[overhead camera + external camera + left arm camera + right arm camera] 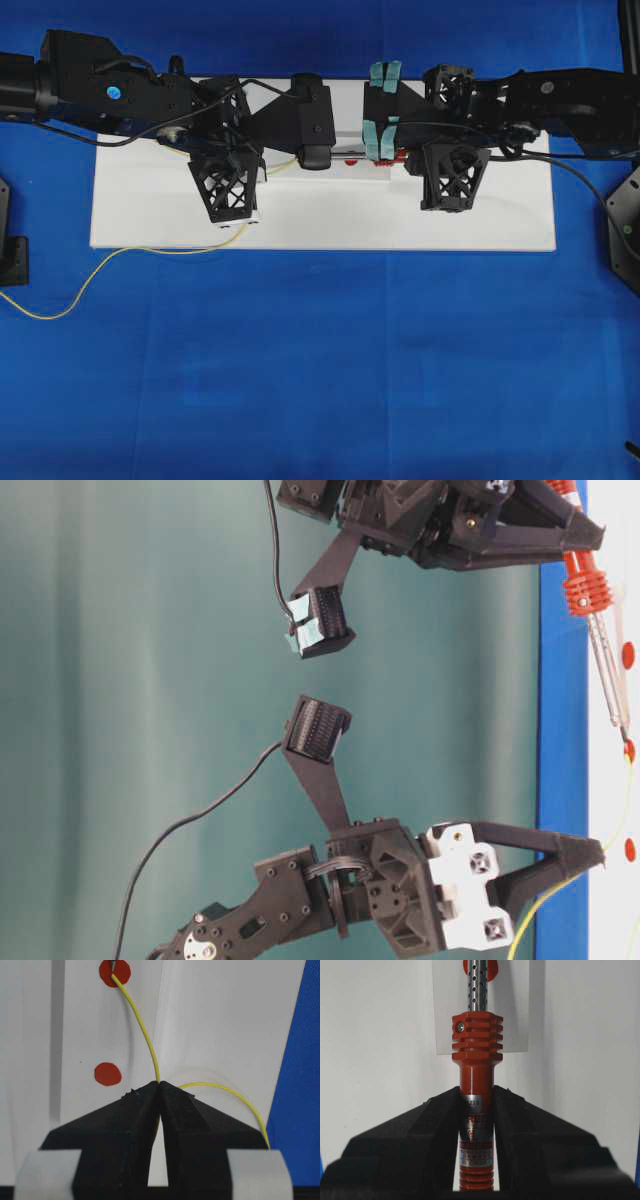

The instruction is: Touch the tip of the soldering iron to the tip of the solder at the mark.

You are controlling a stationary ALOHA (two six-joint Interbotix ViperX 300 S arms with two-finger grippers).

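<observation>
My left gripper (160, 1085) is shut on the thin yellow solder (142, 1030). The wire curves up to a red mark (120, 971) on the white board, where its end meets a dark pointed tip (113, 964). My right gripper (476, 1092) is shut on the red-orange body of the soldering iron (476, 1042), whose perforated metal shaft (477, 985) points away. At table level, the iron (582, 585) slants down to the middle mark (629, 750), and the solder (560, 888) rises to it from the left gripper (598, 858).
Both grippers hover over a white board (330, 220) lying on blue cloth. A second red mark (107, 1074) lies nearer my left gripper. The solder's loose tail (120, 255) trails off the board's front left edge. Black cords hang from both arms.
</observation>
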